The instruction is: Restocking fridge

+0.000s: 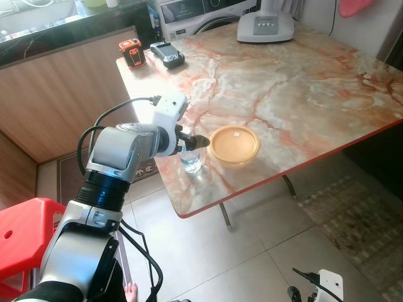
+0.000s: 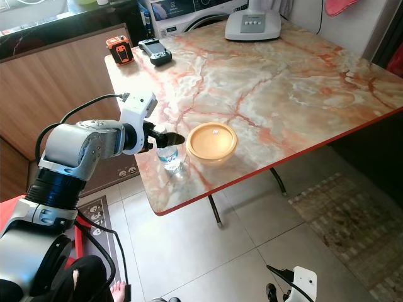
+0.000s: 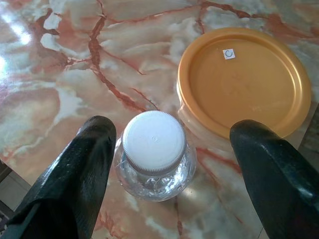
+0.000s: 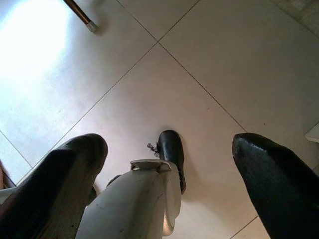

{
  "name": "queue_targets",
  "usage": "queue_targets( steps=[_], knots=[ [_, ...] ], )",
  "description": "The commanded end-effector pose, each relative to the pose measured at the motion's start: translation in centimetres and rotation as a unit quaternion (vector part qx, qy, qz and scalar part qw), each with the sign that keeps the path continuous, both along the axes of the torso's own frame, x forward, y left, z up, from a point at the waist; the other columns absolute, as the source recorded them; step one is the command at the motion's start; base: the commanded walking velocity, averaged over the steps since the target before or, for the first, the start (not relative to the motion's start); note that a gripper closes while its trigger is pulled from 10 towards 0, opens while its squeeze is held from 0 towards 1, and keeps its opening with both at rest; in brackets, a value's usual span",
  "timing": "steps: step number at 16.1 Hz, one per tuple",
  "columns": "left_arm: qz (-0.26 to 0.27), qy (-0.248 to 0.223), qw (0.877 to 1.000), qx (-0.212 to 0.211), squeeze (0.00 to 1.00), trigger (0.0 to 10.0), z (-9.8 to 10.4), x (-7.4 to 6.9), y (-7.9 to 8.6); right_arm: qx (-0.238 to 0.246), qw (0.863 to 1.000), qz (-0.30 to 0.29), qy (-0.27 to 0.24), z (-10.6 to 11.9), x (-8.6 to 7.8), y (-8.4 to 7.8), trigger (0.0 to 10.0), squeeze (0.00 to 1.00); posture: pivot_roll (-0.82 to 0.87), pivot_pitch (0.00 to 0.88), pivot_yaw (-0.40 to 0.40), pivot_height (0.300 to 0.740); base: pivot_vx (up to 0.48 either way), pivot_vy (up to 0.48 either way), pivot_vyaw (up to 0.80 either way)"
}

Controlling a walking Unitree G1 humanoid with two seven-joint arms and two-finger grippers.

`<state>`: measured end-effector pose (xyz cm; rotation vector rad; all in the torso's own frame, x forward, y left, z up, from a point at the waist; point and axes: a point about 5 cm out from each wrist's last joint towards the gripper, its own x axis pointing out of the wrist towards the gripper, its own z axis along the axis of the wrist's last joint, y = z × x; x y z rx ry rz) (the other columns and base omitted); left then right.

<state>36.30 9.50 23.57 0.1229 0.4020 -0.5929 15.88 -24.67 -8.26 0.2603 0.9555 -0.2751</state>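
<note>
Left claw (image 3: 164, 164) spread wide over a small water bottle (image 1: 191, 160) near the tabletop's (image 1: 302, 88) front edge.

The two black fingers (image 3: 84, 169) stand apart on either side of the bottle's white screw cap (image 3: 154, 141), not touching it; the clear bottle stands upright, and its contents cannot be made out. Just beside it sits a round container shut with an orange lid (image 3: 244, 79) that bears a small white sticker, so nothing inside shows. Farther back on the marble-patterned tabletop lie an orange-and-black device (image 1: 131, 53) and a dark handheld unit (image 1: 167, 54) near the far corner, with a white appliance base (image 1: 265, 26) well apart along the back. The right claw (image 4: 169, 179) hangs low over the tiled floor (image 4: 224, 64), fingers released and wide apart, holding nothing.
</note>
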Motion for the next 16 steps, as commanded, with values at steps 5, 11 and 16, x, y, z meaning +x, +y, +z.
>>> queue_targets(
  steps=[5,11,16],
  knots=[
    [0.008,-0.02,1.0,0.012,0.0,10.0,0.54,-0.05,0.37,0.004,1.0,0.002,0.01,-0.25,-0.41,0.24,10.0,0.0,-0.01,0.082,0.124,0.74,0.0,0.0,0.0],
    [0.021,-0.024,0.999,0.016,0.0,0.0,0.57,0.1,0.57,0.006,1.0,0.002,0.009,-0.23,-0.36,0.26,10.0,0.0,-0.01,0.086,0.122,0.74,0.0,0.0,0.0],
    [0.029,-0.021,0.999,0.016,0.0,0.0,0.48,0.12,0.8,0.008,1.0,0.003,0.009,-0.2,-0.32,0.22,10.0,0.0,-0.01,0.095,0.119,0.74,0.0,0.0,0.0]
  ],
)
